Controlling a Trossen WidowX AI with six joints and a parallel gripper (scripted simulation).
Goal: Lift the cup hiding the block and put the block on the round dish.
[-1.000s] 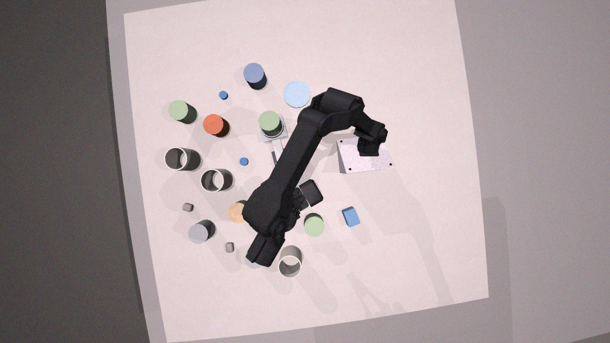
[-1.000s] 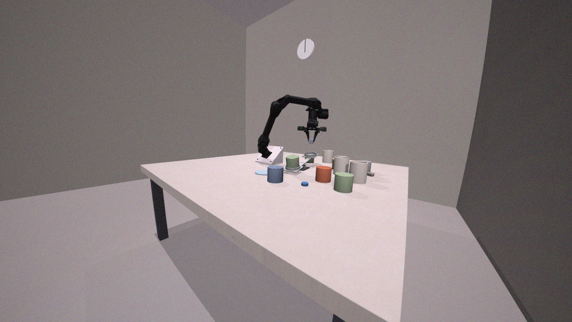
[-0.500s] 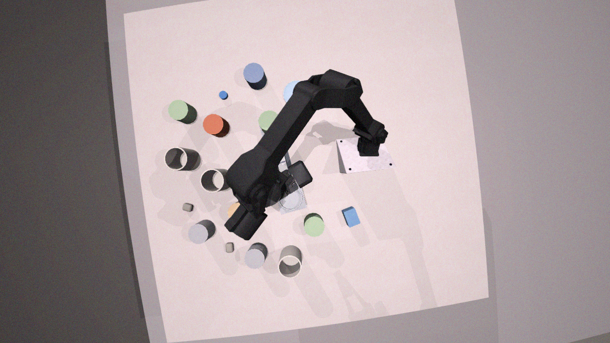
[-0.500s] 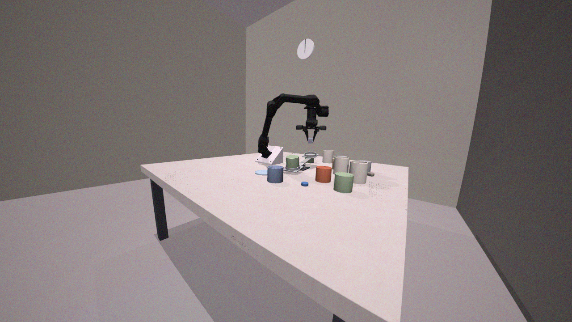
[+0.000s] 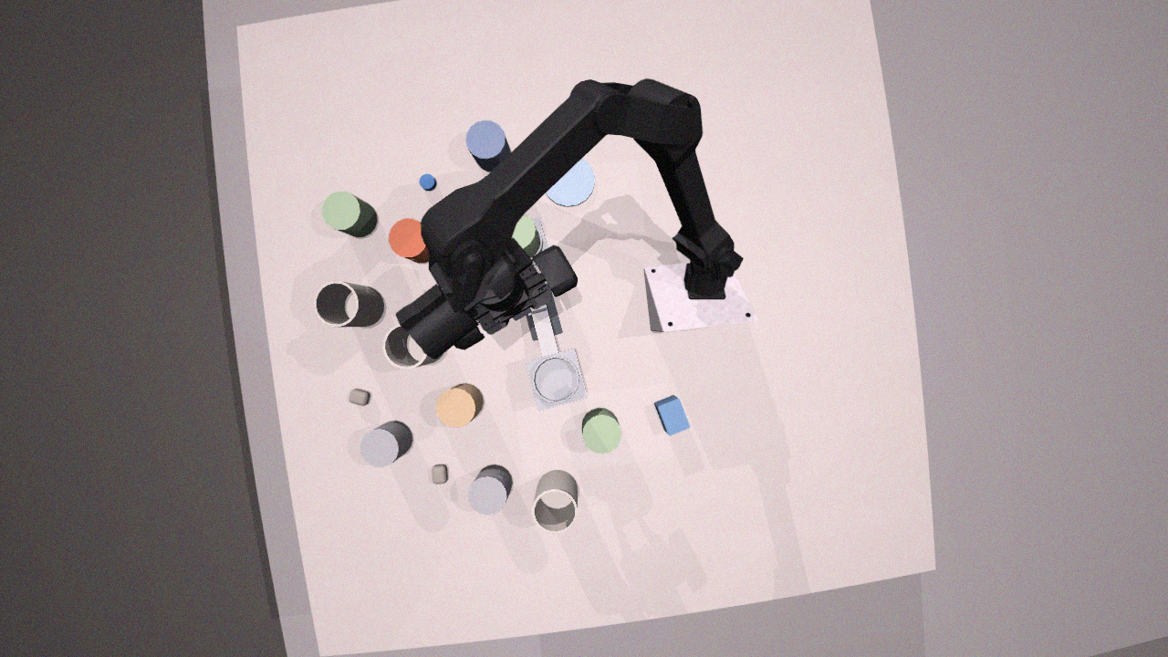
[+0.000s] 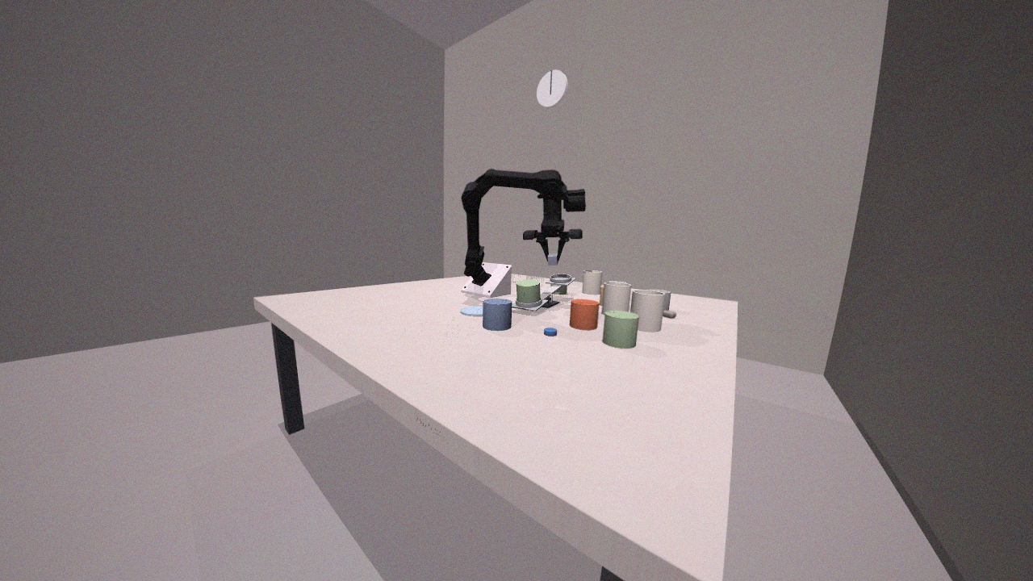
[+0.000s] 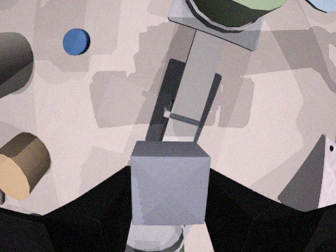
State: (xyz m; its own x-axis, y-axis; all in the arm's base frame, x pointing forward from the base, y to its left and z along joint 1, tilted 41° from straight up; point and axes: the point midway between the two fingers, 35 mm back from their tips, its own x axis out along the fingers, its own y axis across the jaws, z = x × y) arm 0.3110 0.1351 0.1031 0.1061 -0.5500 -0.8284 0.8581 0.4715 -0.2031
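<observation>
My gripper is shut on a grey-blue block and holds it high above the table, over the middle of the small balance. One green cup stands on the balance's far pad. The other pad is bare, showing only a ring. A second green cup stands on the table beyond that pad. The round light-blue dish lies just past the cup on the balance. In the top view the arm hides the fingers.
Around the balance stand a blue cup, an orange cup, a green cup, a tan cup, grey cups and open beige cylinders. A blue block and a small blue disc lie nearby. The arm's base plate is at the right.
</observation>
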